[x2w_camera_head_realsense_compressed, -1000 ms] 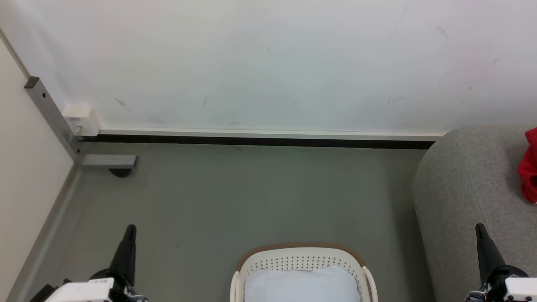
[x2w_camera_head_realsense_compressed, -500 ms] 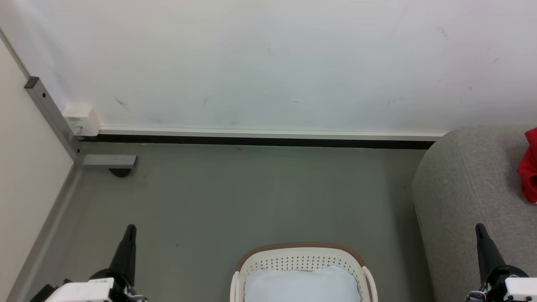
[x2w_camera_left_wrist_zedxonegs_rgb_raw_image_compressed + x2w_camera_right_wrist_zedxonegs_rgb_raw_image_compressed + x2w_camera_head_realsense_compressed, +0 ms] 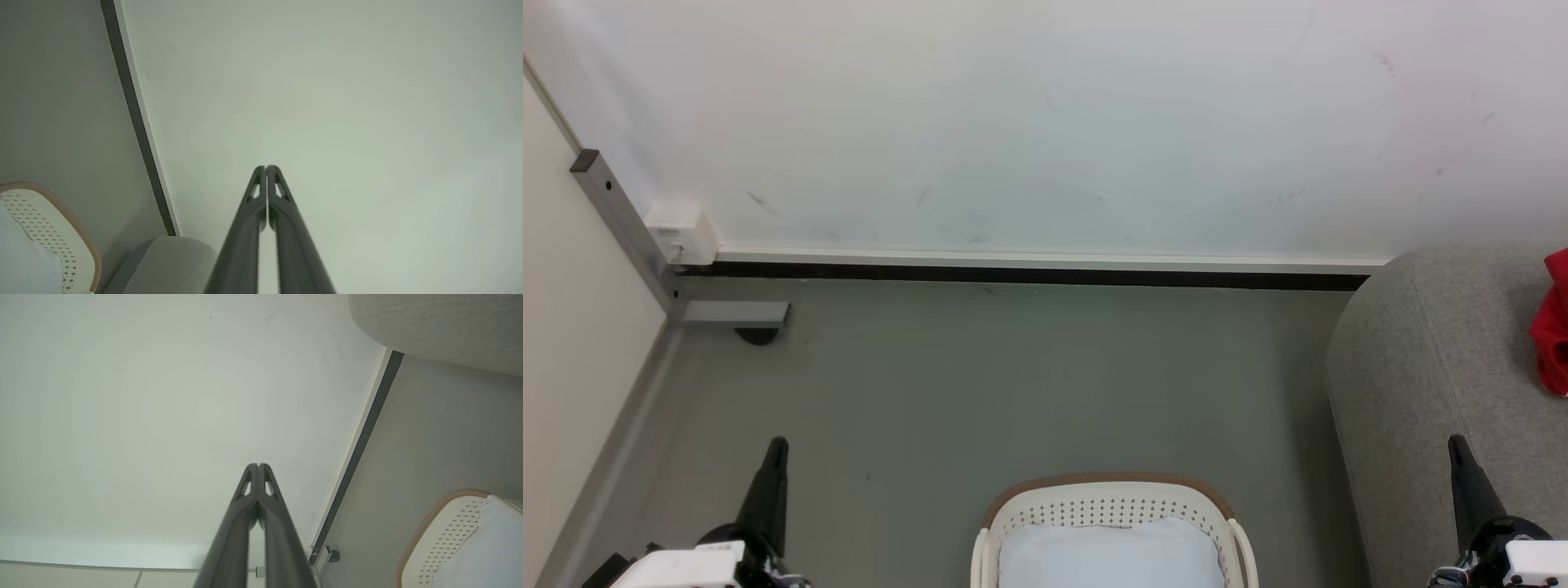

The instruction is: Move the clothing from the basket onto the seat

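The left pincer (image 3: 266,167) has its two fingers pressed together and holds nothing. The right pincer (image 3: 258,465) is the same. The basket (image 3: 1111,482) sits on the floor (image 3: 1013,376) between the two pincers, with a pale blue cushion (image 3: 1111,555) inside. The grey seat (image 3: 1421,359) is close by the right pincer. Red clothing (image 3: 1553,327) lies on the seat, ahead of that pincer's tip and to its right. A white box (image 3: 680,231) far ahead of the left pincer has marks too small to read.

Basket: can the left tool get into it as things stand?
Probably yes. Just floor lies between the left tool and the basket, whose open top faces up. The tool is shut, and a pale cushion covers the inside that shows.
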Available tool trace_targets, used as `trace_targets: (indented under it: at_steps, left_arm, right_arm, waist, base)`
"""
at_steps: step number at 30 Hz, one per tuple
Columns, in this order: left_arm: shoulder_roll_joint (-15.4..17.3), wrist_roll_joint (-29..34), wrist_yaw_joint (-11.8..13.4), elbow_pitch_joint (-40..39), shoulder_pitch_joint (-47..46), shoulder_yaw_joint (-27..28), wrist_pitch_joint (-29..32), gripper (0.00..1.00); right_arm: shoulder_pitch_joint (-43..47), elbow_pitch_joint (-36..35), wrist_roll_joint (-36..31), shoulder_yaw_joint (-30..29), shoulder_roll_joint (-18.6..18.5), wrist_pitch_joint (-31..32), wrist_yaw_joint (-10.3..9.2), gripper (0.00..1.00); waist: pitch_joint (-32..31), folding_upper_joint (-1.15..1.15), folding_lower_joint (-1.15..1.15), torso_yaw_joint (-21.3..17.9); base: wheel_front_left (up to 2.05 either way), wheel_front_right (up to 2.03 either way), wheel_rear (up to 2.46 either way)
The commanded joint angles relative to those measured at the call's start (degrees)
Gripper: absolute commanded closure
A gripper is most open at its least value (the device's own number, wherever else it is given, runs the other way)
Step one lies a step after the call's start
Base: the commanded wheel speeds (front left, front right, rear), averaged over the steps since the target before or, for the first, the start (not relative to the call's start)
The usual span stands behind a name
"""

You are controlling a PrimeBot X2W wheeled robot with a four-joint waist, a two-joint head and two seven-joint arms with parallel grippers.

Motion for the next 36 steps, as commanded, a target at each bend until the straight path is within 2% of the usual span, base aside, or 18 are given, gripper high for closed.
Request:
trace_targets:
  at_steps: [1, 36]
  left_arm:
    - [0.1, -0.8, -0.1, -0.2, -0.5, 0.1, 0.2, 1.00]
    - [0.1, -0.8, -0.1, -0.2, -0.5, 0.1, 0.2, 1.00]
  right_arm:
    - [-0.7, -0.3, 0.1, -0.2, -0.5, 0.2, -0.12, 1.00]
    - [-0.7, -0.3, 0.1, -0.2, -0.5, 0.2, -0.12, 1.00]
  waist:
    - [0.0, 0.00, 0.00, 0.0]
    - [0.0, 0.00, 0.00, 0.0]
  base:
    - [0.00, 0.00, 0.00]
    - [0.00, 0.00, 0.00]
